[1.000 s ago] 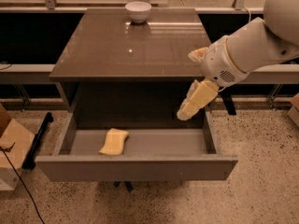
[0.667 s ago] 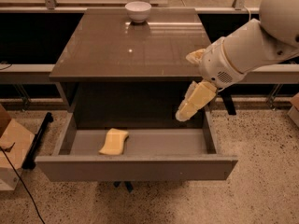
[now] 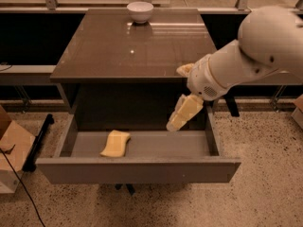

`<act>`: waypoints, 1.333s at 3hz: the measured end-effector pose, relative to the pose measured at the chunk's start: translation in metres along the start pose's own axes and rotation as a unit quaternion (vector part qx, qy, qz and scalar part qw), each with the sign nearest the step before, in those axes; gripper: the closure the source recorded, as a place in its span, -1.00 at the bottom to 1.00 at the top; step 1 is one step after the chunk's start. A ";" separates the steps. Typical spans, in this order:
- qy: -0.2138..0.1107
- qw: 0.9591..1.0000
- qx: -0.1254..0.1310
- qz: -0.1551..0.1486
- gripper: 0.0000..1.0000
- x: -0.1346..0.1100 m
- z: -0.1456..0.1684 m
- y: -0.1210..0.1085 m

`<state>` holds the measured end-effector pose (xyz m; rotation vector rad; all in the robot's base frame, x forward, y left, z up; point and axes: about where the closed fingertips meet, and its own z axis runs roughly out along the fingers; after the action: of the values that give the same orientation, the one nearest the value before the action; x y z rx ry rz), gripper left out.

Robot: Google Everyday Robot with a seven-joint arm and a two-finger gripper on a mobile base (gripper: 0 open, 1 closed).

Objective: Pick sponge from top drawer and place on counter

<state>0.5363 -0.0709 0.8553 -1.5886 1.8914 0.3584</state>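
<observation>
1. Currently, gripper [image 3: 177, 97] hangs at the right end of the top drawer [image 3: 137, 170], just above the near edge of the counter [image 3: 132, 46]. Fingers stand well apart w/ nothing between them; the lower one points down-left into the drawer cavity.
2. Sponge [image 3: 116, 143] lies flat on the drawer floor, left of centre, close to the front panel and well apart from the gripper. Not yet touched.
3. Step in hand, as I read it: approach. I need to travel left and down before any grasp.
4. Risk a: the upper finger sits v. close to the counter lip, so a careless move could clip the slab.
5. Risk b: the drawer's right wall is just beside the lower finger; contact there could shove the drawer or twist the wrist.
6. Risk c: the sponge is soft and low. If I close too high I may pinch only an edge and lose it on the lift; if too low, the tips scrape the floor.
7. Risk d: it may skid on the smooth floor if nudged sideways.
8. White bowl [image 3: 140, 11] sits at the counter's far edge, so I'd place near the front.
</observation>
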 end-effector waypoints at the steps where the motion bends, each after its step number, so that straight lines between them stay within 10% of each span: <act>1: -0.014 1.000 -0.021 0.003 -1.00 0.006 0.039 0.004; 4: -0.065 0.995 -0.064 0.029 -1.00 0.025 0.129 0.001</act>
<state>0.5709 -0.0152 0.7411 -1.5556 1.8488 0.6035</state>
